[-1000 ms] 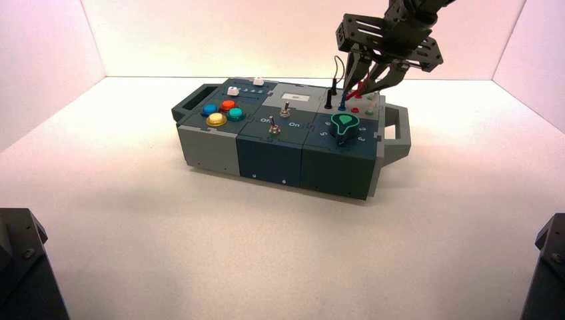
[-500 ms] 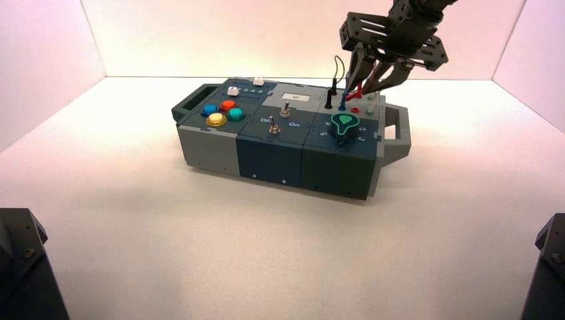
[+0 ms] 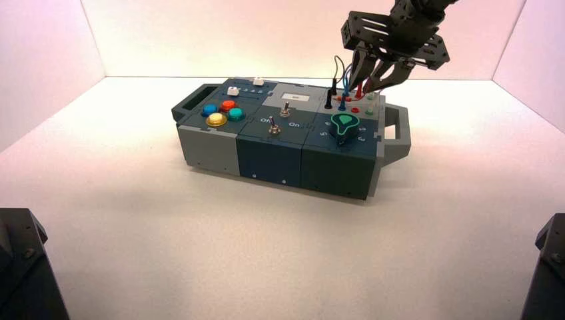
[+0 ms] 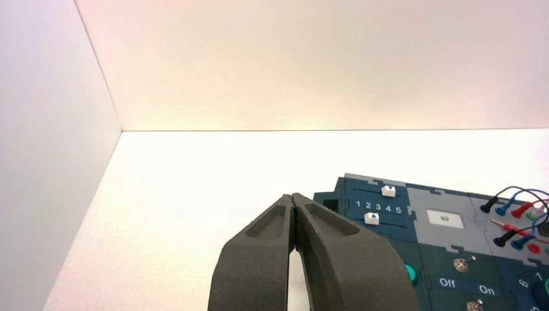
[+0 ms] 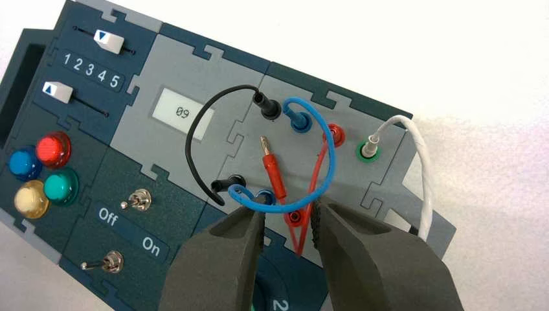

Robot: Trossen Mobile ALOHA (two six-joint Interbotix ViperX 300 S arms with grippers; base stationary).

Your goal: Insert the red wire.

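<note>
I count one box [image 3: 286, 143] before me. It bears four round push buttons [image 5: 40, 175]: blue, red, yellow and teal. Two white sliders [image 5: 108, 41] sit by the numbers 1 to 5, and two metal toggle switches [image 5: 138, 200] by Off and On. There is one green knob [image 3: 344, 125], one small display [image 5: 180, 113], and four wires: black [image 5: 194, 129], blue [image 5: 324, 165], red [image 5: 314, 188], white [image 5: 421, 175].

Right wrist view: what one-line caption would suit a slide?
Open right gripper hangs over the box's sockets, where the red wire's loose plug lies unplugged on the panel.
</note>
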